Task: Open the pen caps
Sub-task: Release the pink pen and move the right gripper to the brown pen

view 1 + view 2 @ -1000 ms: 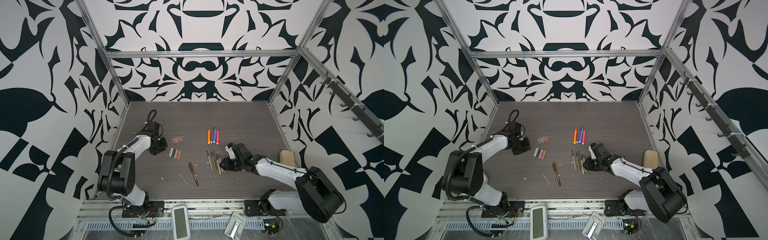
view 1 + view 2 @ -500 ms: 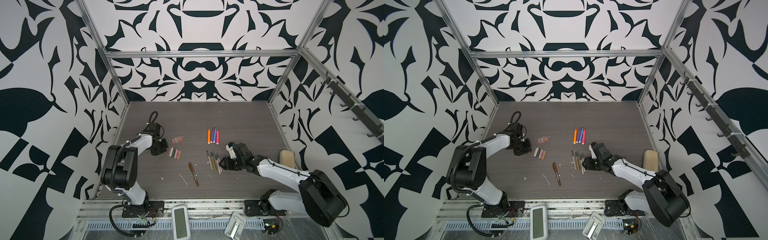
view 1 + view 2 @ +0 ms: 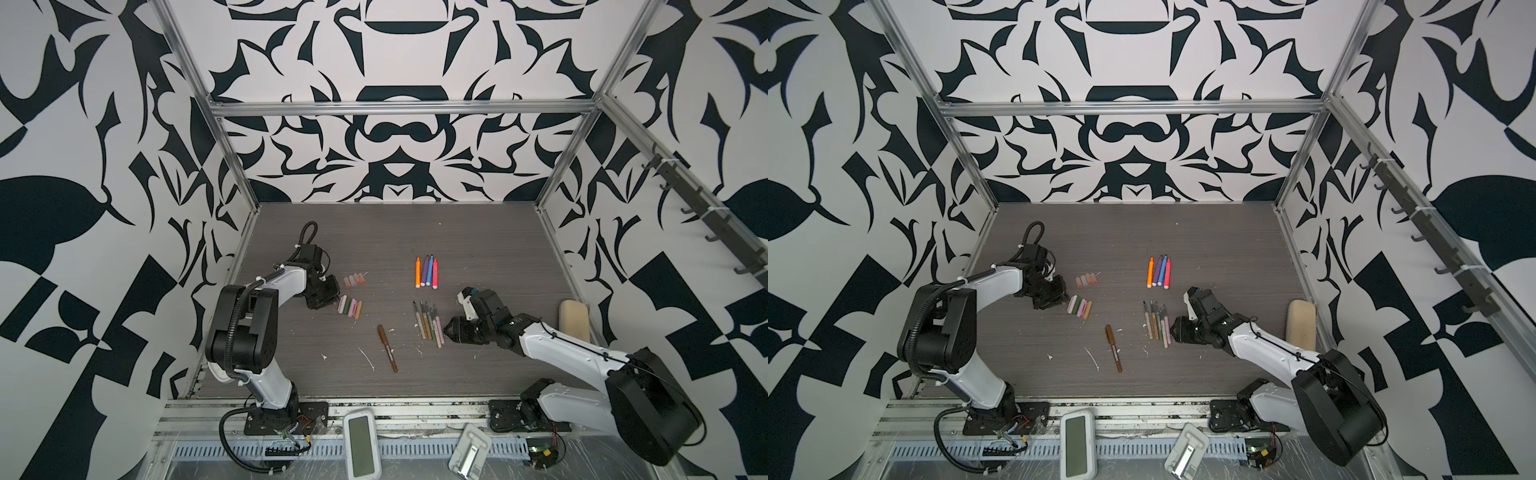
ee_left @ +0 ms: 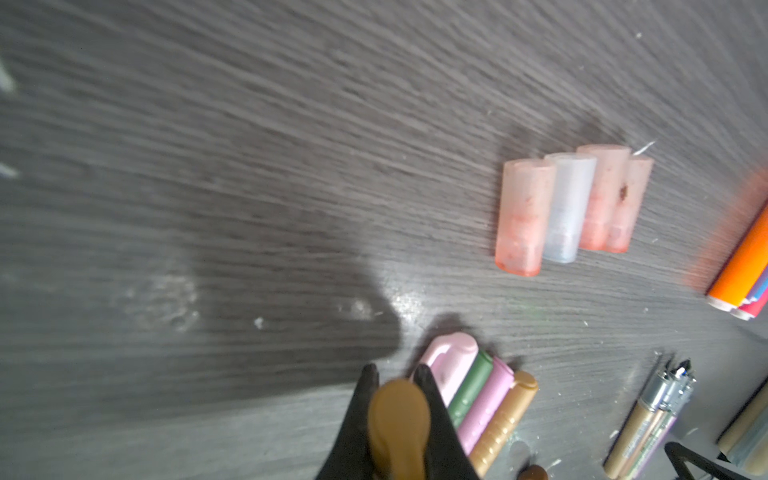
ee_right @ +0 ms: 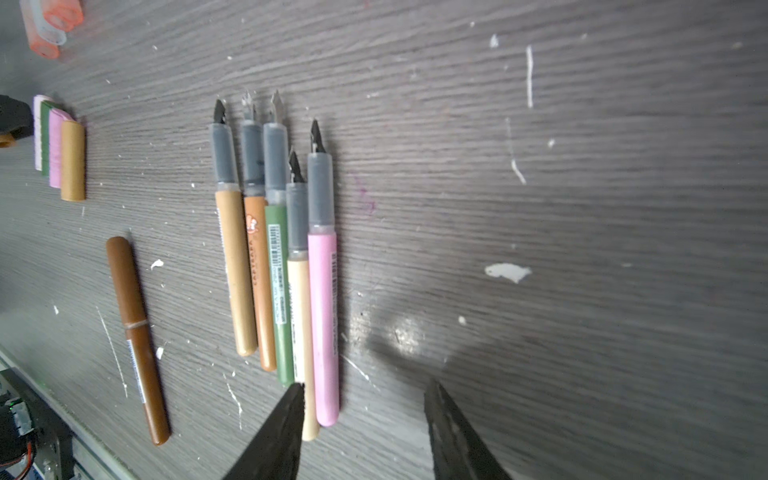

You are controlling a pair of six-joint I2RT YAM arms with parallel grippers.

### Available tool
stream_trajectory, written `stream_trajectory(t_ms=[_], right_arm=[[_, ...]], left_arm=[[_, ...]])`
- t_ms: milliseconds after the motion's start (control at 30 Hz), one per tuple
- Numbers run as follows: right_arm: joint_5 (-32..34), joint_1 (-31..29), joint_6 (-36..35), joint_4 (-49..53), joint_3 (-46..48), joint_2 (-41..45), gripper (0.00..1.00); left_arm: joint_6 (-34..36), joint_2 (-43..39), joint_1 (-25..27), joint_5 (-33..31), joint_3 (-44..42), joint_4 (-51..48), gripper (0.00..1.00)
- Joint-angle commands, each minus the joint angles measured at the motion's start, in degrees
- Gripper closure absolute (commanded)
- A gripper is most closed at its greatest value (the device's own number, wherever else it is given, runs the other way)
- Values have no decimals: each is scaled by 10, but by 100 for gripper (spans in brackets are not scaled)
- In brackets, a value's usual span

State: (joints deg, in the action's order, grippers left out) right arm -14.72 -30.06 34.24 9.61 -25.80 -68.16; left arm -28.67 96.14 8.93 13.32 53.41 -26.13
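Nearest the front, one brown pen (image 3: 386, 348) is seen capped, its long axis laid from 11 to 5 o'clock in a top view, cap end farther. It is found at 9 o'clock from the right gripper (image 5: 365, 386), whose fingers are spread and empty by the uncapped pens (image 5: 282, 270), and at 4 o'clock from the left gripper (image 4: 395, 370), by which a tan cap (image 4: 399, 419) is pinched beside the cap row (image 4: 478, 390). The right arm is judged nearer.

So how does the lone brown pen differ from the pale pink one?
The slim brown pen is capped; the pale pink pen shows a bare grey neck and dark nib. The brown one lies alone; the pink one lies against a cream pen in a row. Both lie flat on the table.
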Motion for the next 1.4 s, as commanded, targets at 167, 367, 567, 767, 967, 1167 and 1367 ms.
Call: stream_trajectory(t_ms=[167, 367, 567, 767, 967, 1167, 1367], right_arm=[[9, 2, -2, 1, -2, 12, 50], [9, 1, 0, 1, -1, 13, 50], [17, 2, -1, 13, 1, 18, 50], [28, -26, 11, 45, -20, 54, 54], [138, -214, 56, 72, -93, 10, 55], [211, -351, 51, 115, -221, -149, 55], [219, -388, 52, 167, -325, -279, 58]], left_arm=[[-4, -37, 1, 7, -26, -6, 71], [-7, -54, 1, 0, -32, -10, 54], [-10, -67, 1, -17, -24, -22, 53], [-22, -104, 1, 1, -19, -15, 56], [-49, -310, 5, 31, -49, 29, 56], [-3, -495, 5, -3, -16, -75, 48], [67, -553, 5, -11, 18, -223, 46]])
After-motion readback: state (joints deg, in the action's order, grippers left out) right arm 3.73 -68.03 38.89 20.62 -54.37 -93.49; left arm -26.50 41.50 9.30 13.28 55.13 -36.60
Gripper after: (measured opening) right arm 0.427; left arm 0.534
